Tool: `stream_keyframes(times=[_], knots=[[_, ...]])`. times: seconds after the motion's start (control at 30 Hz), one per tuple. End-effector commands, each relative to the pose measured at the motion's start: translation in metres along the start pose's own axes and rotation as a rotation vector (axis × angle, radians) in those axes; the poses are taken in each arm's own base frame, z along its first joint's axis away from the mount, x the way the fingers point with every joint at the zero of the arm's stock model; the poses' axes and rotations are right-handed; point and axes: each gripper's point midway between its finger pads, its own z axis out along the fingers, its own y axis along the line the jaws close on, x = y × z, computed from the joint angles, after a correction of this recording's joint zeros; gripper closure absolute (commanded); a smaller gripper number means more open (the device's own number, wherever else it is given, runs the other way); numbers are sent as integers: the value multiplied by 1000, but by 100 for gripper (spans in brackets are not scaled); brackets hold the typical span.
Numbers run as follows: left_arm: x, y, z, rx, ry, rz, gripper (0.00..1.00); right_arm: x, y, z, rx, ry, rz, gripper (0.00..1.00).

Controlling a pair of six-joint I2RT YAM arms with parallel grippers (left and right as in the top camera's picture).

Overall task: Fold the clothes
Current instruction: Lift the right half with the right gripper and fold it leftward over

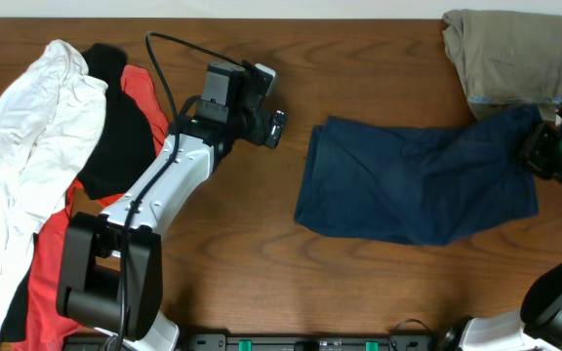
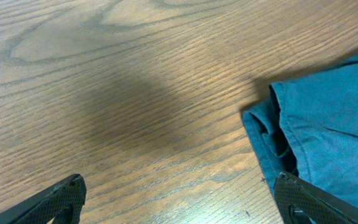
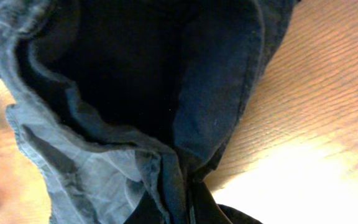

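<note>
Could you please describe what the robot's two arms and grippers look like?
The left arm has white links, black joints and a black cable looping above it. The left gripper is black, with finely textured black fingers. The right gripper is also black and shows a small green light; the right arm also has white links and black joints.

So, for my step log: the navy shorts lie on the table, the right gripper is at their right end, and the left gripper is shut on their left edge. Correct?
Not the last part. The left gripper is open over bare table, beside the left edge of the navy shorts, gripping nothing; the left wrist view shows it. The rest holds.
</note>
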Motion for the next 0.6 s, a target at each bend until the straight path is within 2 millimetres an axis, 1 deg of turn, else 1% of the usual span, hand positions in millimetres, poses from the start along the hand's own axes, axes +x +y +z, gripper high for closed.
stream_keyframes(times=[0.0,0.13,0.33,0.57], knots=[[-12,2,-4,-8,-23,20,2,-5,24,-9,37,-16,-131,99],[-12,2,-4,-7,-23,15,2,8,67,6,25,24,-246,99],[-11,2,-4,-7,-23,-7,2,33,122,36,101,53,-340,99],[-9,2,-2,-6,-16,-13,2,66,198,72,28,60,-400,99]])
